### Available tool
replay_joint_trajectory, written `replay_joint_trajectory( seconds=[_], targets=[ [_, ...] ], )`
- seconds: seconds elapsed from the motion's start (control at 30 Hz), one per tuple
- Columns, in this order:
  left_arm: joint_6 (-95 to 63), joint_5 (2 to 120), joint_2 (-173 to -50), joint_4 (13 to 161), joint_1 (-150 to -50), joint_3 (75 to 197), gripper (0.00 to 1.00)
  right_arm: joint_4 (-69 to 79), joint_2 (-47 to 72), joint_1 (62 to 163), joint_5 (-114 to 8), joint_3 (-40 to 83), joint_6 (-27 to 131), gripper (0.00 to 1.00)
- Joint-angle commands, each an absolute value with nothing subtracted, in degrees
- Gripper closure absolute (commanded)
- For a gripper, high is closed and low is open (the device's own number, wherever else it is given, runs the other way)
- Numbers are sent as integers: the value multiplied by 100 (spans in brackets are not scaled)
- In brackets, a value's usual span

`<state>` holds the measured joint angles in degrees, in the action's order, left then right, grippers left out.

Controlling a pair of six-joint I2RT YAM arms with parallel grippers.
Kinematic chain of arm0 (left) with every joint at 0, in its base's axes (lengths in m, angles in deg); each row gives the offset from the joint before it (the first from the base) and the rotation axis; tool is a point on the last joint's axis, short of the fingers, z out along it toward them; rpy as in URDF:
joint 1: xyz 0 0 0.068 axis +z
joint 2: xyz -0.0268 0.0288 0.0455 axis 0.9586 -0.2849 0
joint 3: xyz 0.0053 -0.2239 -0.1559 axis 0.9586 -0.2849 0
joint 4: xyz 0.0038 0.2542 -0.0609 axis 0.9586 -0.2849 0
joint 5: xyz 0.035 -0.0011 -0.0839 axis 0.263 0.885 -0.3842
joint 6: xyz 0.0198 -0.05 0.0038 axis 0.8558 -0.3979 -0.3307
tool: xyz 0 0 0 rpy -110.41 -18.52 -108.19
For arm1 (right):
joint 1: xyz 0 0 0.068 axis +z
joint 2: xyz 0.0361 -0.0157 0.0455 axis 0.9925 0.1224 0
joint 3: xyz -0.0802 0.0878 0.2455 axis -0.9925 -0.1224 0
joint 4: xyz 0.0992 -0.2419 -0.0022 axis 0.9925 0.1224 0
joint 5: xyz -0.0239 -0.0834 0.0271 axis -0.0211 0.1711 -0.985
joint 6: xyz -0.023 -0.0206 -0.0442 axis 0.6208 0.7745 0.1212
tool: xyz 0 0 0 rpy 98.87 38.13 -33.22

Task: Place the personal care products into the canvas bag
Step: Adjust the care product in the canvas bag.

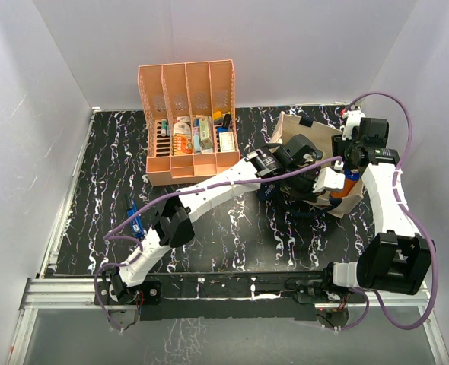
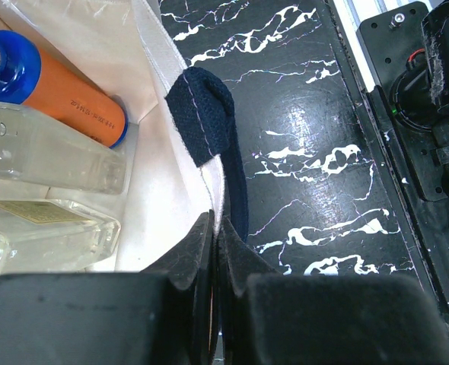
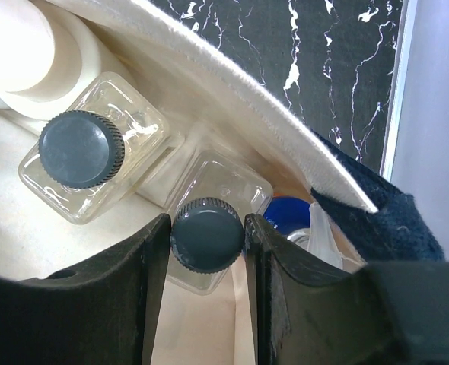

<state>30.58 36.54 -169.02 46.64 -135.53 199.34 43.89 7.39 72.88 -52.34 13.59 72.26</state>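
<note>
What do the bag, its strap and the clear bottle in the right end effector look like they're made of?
Bag: cream woven cloth, matte, fuzzy edge, likely canvas. Strap: navy woven webbing, visible stitching. Clear bottle: see-through, glossy; glass or hard plastic, unclear. Its ribbed dark cap looks like plastic.

rack [image 1: 186, 125]: back of table [image 1: 103, 175], left of bag [image 1: 316, 131]
bag: on table, right side
bottles [image 3: 95, 163]: inside bag, side by side

Canvas bag [image 1: 287, 131]: cream, navy handles, open, right of centre in the top view. Contents: orange blue-capped bottle [image 2: 68, 103], standing upright. Also a clear square dark-capped bottle [image 3: 80, 152], clear grey-capped bottle [image 3: 206, 234] and white cylinder [image 3: 15, 53].
</note>
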Motion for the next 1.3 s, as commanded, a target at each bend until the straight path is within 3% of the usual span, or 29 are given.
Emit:
replay_joint_trajectory(
  seconds=[0.0, 0.2, 0.43, 0.8, 1.27],
  targets=[
    [3045, 3373, -16743, 4636, -13645, 20026, 100, 4564, 756, 7207, -4909, 1417, 7273, 55],
    [3053, 3390, -16734, 4628, -13656, 20033, 100, 4537, 978, 7198, -5063, 1774, 7325, 45],
    [3105, 3385, -16758, 4608, -13656, 20086, 100, 4666, 1106, 7198, -5385, 2065, 7422, 41],
    [3076, 3498, -16751, 4641, -13660, 20121, 100, 5011, 737, 7199, -6297, 2385, 7858, 27],
    [2867, 4060, -16508, 5081, -13673, 20544, 100, 5422, 499, 7205, -7032, 3595, 7413, 25]
  ],
)
